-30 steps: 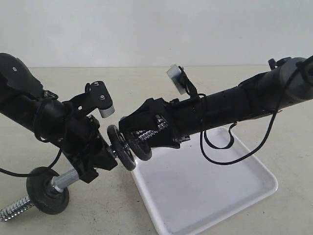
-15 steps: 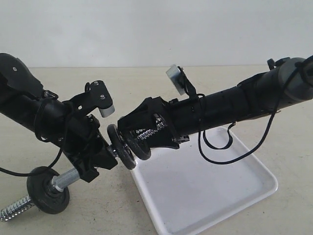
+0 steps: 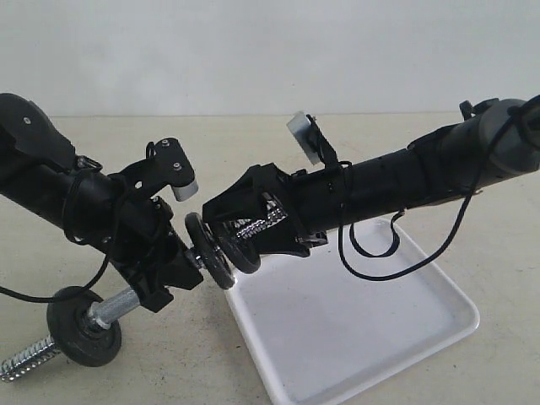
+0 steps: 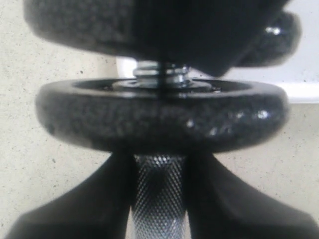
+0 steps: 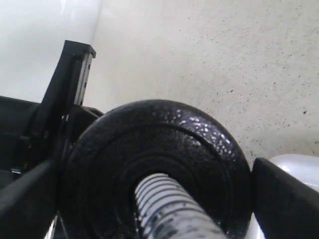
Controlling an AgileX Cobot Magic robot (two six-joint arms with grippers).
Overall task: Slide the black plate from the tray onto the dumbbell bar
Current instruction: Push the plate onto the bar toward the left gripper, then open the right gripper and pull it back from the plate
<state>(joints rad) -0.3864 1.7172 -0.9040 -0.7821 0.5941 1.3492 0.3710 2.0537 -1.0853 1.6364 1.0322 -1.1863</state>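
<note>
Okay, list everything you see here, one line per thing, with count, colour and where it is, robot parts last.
Long chrome steel dumbbell bar: one, silver, slanting over the table's left side.
Round black weight discs with chrome collars: two, black, on the bar, one near its low end, one higher up.
Flat round black plate with a central hole: one, black, on the bar's upper threaded end.
Glossy white rectangular tray: one, white, on the table at right.
Beige table: one, beneath everything.
Left gripper: one, black, shut on the bar's knurled middle.
Right gripper: one, black, closed on the plate.
</note>
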